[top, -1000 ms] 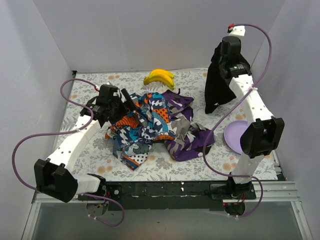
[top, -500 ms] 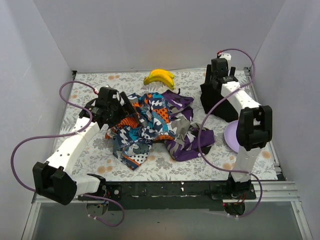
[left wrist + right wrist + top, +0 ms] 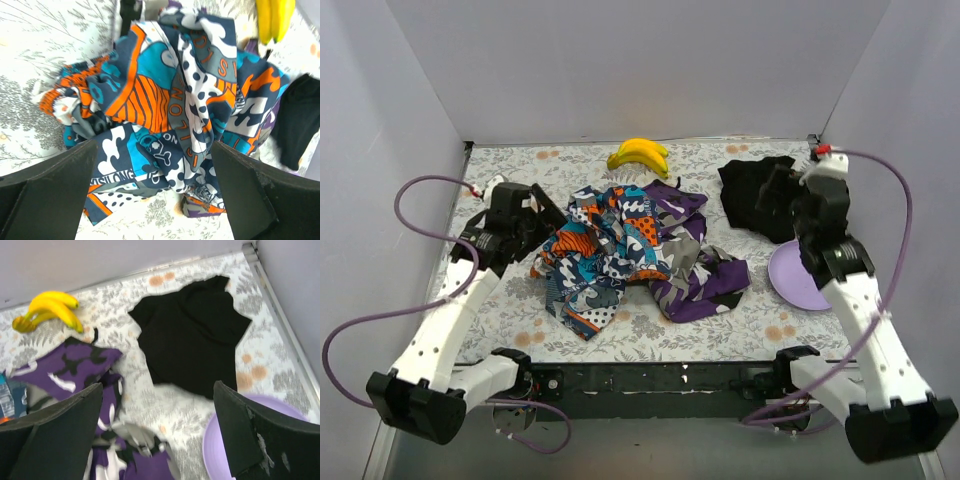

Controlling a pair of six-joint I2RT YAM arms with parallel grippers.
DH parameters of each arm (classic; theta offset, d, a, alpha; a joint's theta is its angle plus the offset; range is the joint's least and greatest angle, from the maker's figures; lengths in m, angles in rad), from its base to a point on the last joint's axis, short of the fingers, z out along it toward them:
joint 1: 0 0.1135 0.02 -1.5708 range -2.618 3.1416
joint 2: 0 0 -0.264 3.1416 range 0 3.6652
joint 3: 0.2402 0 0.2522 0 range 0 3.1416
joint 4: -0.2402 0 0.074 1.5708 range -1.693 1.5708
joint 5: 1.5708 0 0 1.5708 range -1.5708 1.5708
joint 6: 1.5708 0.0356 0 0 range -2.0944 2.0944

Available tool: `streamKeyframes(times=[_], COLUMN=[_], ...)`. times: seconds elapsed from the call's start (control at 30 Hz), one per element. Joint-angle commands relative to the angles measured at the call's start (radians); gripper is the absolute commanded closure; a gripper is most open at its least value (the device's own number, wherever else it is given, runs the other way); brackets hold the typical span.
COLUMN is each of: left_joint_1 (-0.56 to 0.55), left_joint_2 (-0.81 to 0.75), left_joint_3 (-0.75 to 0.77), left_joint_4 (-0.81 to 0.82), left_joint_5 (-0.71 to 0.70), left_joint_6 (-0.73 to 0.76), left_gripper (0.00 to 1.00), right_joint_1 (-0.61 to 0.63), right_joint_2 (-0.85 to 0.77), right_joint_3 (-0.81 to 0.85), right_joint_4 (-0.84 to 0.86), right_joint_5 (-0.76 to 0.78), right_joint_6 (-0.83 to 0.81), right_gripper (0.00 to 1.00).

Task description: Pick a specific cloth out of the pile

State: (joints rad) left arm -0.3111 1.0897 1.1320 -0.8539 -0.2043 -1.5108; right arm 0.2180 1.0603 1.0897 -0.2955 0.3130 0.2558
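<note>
Seeing cloth (image 3: 750, 190) flat at upper right, well apart from pile (image 3: 630, 250) at centre. Right gripper (image 3: 157, 412) wide open, empty, above cloth's near edge. Left gripper (image 3: 152, 195) open over pile. Reads as release step, pick likely done. Next: retract without snagging fabric.

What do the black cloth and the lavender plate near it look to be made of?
The black cloth: soft matte fabric, lying limp and flat with no sheen. The plate: probably plastic, going by its smooth, uniform lavender surface, though that's uncertain.
</note>
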Motion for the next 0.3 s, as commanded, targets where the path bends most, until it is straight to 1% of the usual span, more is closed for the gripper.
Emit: streamKeyframes(times=[0.0, 0.03, 0.07, 0.1, 0.13, 0.17, 0.27], left_joint_1=[0.05, 0.056, 0.058, 0.058, 0.058, 0.058, 0.058], left_joint_2=[-0.117, -0.128, -0.137, -0.14, -0.145, -0.166, -0.218], left_joint_3=[-0.037, -0.041, -0.046, -0.049, -0.054, -0.057, -0.077], left_joint_4=[-0.031, -0.036, -0.045, -0.068, -0.074, -0.071, -0.03], left_joint_5=[-0.076, -0.081, -0.127, -0.153, -0.167, -0.171, -0.168], left_joint_6=[-0.012, -0.008, -0.023, -0.037, -0.038, -0.037, -0.026], left_gripper=[0.02, 0.02, 0.02, 0.02, 0.02, 0.02, 0.02], right_joint_1=[0.0, 0.0, 0.0, 0.0, 0.0, 0.0, 0.0], right_joint_2=[-0.21, -0.244, -0.308, -0.339, -0.365, -0.412, -0.466], right_joint_3=[-0.227, -0.255, -0.281, -0.336, -0.356, -0.372, -0.395], right_joint_4=[-0.137, -0.149, -0.152, -0.152, -0.151, -0.148, -0.125], right_joint_5=[-0.014, 0.009, 0.015, 0.02, 0.023, 0.023, 0.029], right_joint_6=[0.06, 0.069, 0.075, 0.073, 0.074, 0.074, 0.065], right_gripper=[0.03, 0.03, 0.02, 0.02, 0.02, 0.02, 0.02])
